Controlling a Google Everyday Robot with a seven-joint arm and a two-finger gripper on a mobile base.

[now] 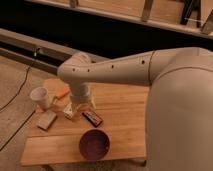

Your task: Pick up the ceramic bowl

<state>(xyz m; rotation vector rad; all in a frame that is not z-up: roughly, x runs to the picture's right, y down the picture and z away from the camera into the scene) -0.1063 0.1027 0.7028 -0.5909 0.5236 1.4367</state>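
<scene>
Camera view catches the gripper (81,109) pointing down over the middle of the wooden counter (125,125), and whether the jaws are apart or together, I can't tell. Ceramic bowl (94,144) sits upright near the front edge, clear of the gripper, with a dark bar (92,118) lying between them. White cup (40,96) stands far left.

Warm, dim light bathes the hand (80,107) well above the table (125,122), darkness behind.

white cup (40,96), dark packet (92,118) beside gripper (79,109)
</scene>
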